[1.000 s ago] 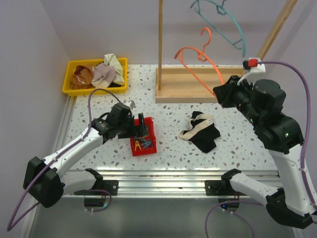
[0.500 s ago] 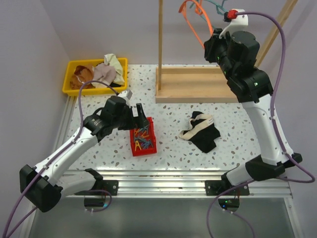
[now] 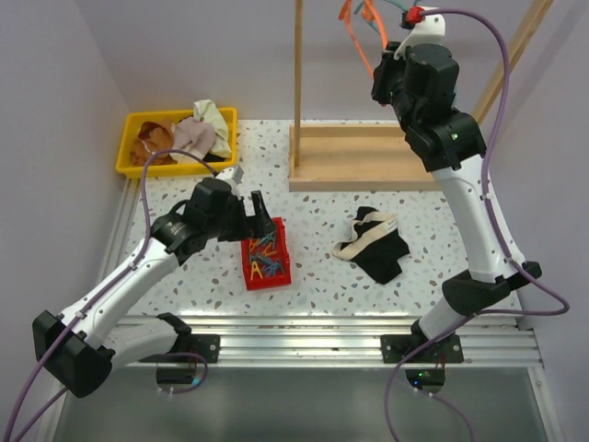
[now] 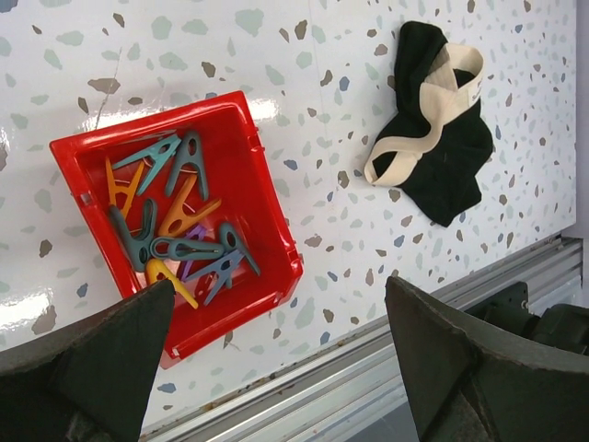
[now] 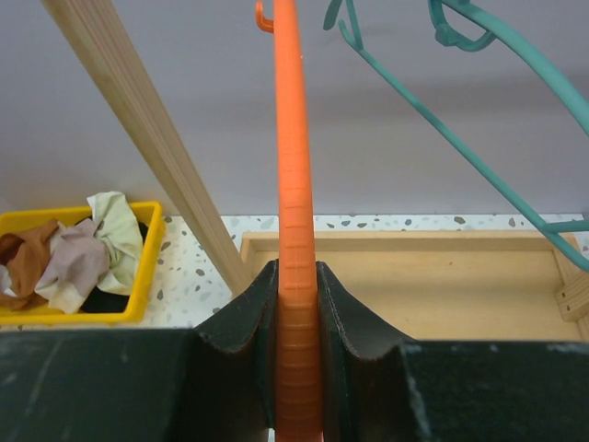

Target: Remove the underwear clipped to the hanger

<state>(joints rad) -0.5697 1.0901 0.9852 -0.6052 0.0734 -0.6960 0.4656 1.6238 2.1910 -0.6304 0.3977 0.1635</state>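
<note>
The black underwear with a cream-white band (image 3: 373,244) lies loose on the table right of centre; it also shows in the left wrist view (image 4: 433,138). The rust-brown garment (image 3: 152,140) lies in the yellow bin (image 3: 133,120), seen also in the right wrist view (image 5: 23,258). My right gripper (image 3: 379,66) is raised high at the rack and is shut on the bare orange hanger (image 5: 293,184), with its jaws (image 5: 296,276) pressed on both sides of it. My left gripper (image 3: 260,214) is open and empty over the red bin (image 4: 83,147).
The red bin (image 3: 265,262) holds several coloured clothes pegs (image 4: 175,230). A teal hanger (image 5: 460,110) hangs beside the orange one. The wooden rack has a base (image 3: 359,170), an upright post (image 3: 297,64) and a slanted brace (image 5: 138,129). Pale cloths fill the yellow bin (image 5: 83,258). A metal rail runs along the near edge (image 3: 322,327).
My right arm has lifted the orange hanger a little and moved it towards the rack. My left arm has shifted slightly over the red bin.
</note>
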